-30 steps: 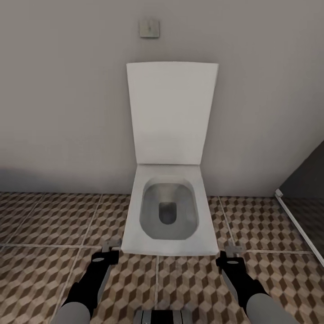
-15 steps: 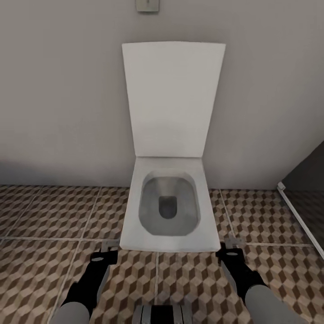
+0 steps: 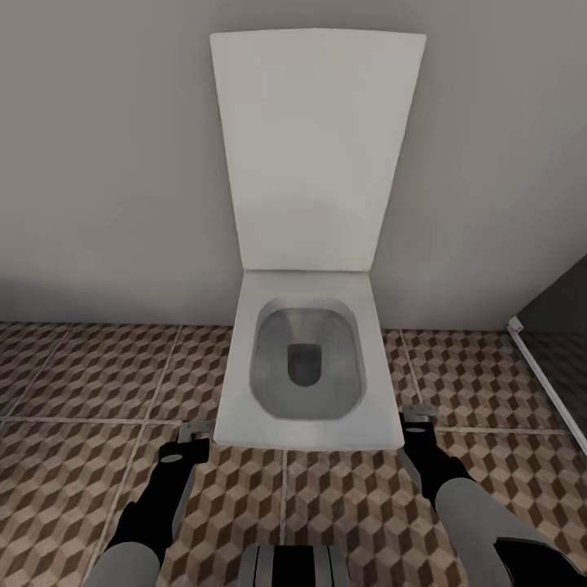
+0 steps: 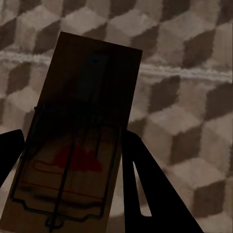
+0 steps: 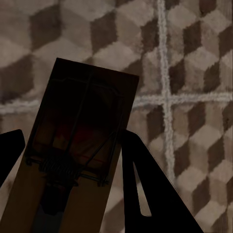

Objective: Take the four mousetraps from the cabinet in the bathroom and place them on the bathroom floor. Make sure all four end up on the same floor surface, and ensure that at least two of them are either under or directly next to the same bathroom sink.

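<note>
A: What sits in the middle of the head view?

B: A white toilet (image 3: pixel 306 371) with a squarish bowl, its lid (image 3: pixel 314 147) raised against the plain pale wall (image 3: pixel 106 163). The bathroom floor (image 3: pixel 90 383) of brown, beige and white cube-pattern tiles fills the lower part of the frame, with pale grout lines crossing it.

A: And the arms?

B: Both reach forward low in the frame. The left gripper (image 3: pixel 192 436) is at lower left, just off the front left corner of the toilet bowl. The right gripper (image 3: pixel 417 421) is at lower right, by the bowl's front right corner. A dark panel with a pale edge (image 3: pixel 542 371) runs down the right border.

A: Where are the mousetraps?

B: One in each gripper. In the left wrist view a mousetrap (image 4: pixel 73 141) stands between the dark fingers (image 4: pixel 145 184), a flat wooden board with wire parts and a red mark near its lower half; the left gripper (image 4: pixel 68 165) is pinched on its sides. Tiles and a grout line lie behind it.

A: The other one?

B: In the right wrist view a second mousetrap (image 5: pixel 73 145), darker in shade, is pinched the same way by the right gripper (image 5: pixel 68 165), one finger (image 5: pixel 145 184) against its edge. Behind it two grout lines cross at the upper right of the frame. Both traps are held above the floor, not lying on it.
</note>
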